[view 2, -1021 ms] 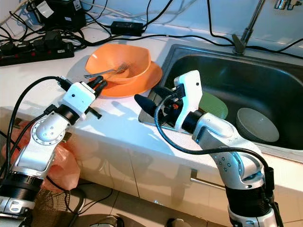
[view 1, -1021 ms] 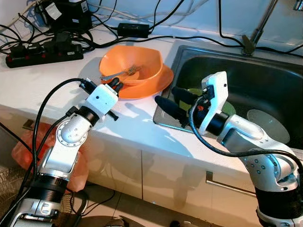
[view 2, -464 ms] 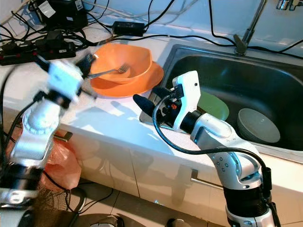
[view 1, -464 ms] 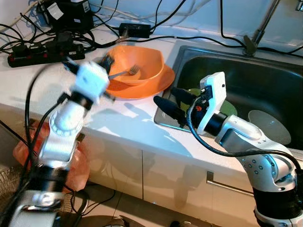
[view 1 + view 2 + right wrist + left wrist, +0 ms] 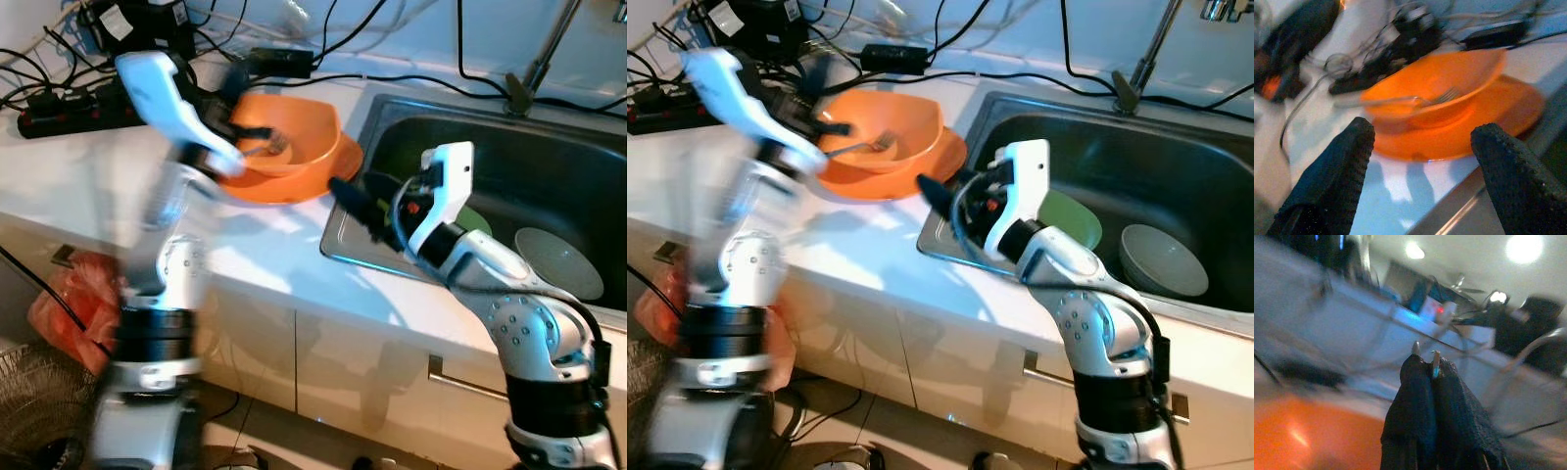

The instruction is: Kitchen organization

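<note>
Two basins of work: a white countertop (image 5: 88, 176) beside a steel sink (image 5: 549, 166). An orange plastic bowl (image 5: 294, 137), holding a metal fork (image 5: 867, 145), sits on an orange plate (image 5: 931, 171) at the counter's sink-side edge. Right gripper (image 5: 1420, 142) faces it, fingers spread; left gripper (image 5: 1427, 377), blurred, fingers pressed together.

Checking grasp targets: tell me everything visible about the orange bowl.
The orange bowl looks like glossy plastic with a wavy, uneven rim. It sits upright on a matching orange plate on the white counter, left of the sink. A metal fork lies inside, its handle sticking out over the rim.
</note>
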Controlling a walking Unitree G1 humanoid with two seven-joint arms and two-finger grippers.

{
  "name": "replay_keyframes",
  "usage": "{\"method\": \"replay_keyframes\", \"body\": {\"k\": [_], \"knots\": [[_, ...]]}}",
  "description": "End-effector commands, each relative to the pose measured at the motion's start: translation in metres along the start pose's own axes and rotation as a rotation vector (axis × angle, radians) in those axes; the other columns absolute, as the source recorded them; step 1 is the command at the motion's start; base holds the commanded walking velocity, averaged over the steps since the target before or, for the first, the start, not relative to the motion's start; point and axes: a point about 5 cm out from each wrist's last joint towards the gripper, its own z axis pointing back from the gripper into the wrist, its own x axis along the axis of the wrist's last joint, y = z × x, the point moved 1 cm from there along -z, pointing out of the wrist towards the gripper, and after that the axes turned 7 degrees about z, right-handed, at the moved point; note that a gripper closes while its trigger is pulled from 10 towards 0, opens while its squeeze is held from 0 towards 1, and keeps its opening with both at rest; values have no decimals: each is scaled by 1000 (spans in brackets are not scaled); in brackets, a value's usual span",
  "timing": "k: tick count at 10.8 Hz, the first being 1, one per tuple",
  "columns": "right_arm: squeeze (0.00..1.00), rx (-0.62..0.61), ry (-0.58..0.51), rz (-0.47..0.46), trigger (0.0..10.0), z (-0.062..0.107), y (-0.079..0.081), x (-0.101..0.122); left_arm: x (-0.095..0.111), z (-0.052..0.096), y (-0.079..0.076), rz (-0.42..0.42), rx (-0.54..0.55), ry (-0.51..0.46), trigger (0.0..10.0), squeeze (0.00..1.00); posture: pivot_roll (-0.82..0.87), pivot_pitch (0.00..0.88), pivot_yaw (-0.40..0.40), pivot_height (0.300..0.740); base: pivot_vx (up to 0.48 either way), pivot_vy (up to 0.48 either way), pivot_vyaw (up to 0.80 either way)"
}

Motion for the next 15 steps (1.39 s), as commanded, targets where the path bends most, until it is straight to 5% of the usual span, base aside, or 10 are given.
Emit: {"method": "replay_keyframes", "body": {"k": [1,3,4,6,15], "knots": [[0,-72,-87,-73,10000,-2,-10,14,-16,-6,-13,240,-46,78,0,0,44,88,24,740,0,0,0],[0,-139,-163,-201,10000,-3,-19,21,-29,-4,-23,425,-90,149,0,0,37,92,24,740,0,0,0],[0,-176,-221,-309,10000,-4,-28,26,-37,-1,-26,619,-91,175,0,0,37,92,24,740,0,0,0],[0,-201,-258,-383,10000,-10,-32,29,-40,4,-34,736,-126,228,0,0,41,96,24,740,0,0,0],[0,-129,-331,-432,10000,-36,-25,42,-55,17,-39,818,-120,371,0,0,43,98,23,740,0,0,0]]}}
